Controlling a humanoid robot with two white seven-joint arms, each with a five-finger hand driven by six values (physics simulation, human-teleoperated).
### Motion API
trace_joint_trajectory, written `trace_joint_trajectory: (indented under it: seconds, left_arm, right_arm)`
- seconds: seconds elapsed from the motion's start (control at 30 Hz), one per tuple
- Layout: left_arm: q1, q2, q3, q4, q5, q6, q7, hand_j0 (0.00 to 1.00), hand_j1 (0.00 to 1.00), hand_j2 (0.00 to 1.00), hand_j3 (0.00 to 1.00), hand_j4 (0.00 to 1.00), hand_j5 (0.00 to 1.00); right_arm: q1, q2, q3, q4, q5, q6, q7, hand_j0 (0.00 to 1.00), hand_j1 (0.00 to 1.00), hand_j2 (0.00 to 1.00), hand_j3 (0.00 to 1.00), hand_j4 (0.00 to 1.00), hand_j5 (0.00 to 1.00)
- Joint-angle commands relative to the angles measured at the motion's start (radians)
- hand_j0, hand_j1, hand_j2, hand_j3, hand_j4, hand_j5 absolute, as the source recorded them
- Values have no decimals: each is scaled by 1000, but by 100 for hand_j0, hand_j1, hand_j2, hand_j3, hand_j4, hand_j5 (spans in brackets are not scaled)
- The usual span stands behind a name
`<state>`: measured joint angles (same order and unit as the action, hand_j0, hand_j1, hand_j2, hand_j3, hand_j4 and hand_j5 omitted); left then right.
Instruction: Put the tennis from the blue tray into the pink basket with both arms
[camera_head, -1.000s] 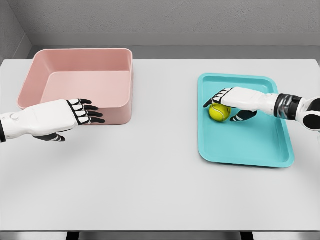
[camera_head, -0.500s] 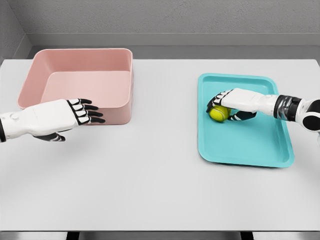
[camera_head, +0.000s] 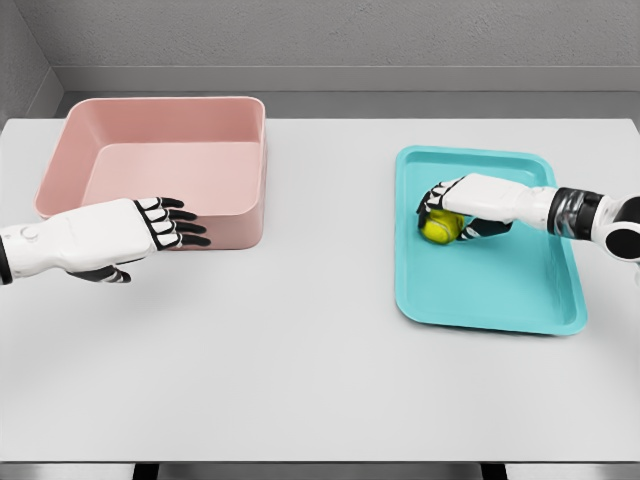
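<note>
A yellow tennis ball (camera_head: 440, 229) lies in the upper left part of the blue tray (camera_head: 510, 290). My right hand (camera_head: 452, 208) reaches in from the right and its fingers curl over and around the ball, thumb underneath on the near side. The pink basket (camera_head: 105, 128) stands at the back left of the table, with nothing inside it. In front of its near wall hovers my left hand (camera_head: 165, 226), fingers stretched toward the right and holding nothing.
The white table (camera_head: 300, 350) stretches wide between basket and tray and toward the front edge. A grey wall runs behind the table's far edge.
My right hand's fingers have closed down from resting on top of the ball to wrapping around it. The ball has stayed in place in the tray. My left hand has not moved.
</note>
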<state>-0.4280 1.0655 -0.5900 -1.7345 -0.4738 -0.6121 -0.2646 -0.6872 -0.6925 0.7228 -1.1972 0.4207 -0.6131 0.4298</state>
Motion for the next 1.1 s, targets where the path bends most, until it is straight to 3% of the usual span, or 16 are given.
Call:
trace_joint_trajectory:
  seconds: [0.0,0.2,0.57,1.07]
  left_arm:
    - [0,-1,1,0,6,1,1,100,100,100,100,100,100]
    - [0,1,1,0,6,1,1,100,100,100,100,100,100]
    - [0,1,1,0,7,1,-1,100,100,100,100,100,100]
    - [2,1,-1,-2,4,1,-1,100,100,100,100,100,100]
  right_arm:
    - [0,-1,-6,-5,-11,2,0,52,52,52,52,52,52]
    - [0,-21,-13,-24,-17,2,0,49,49,49,49,49,49]
    - [29,-107,-56,-197,-16,2,1,45,45,45,45,45,45]
    - [55,-107,-46,-372,7,2,1,42,42,42,42,42,42]
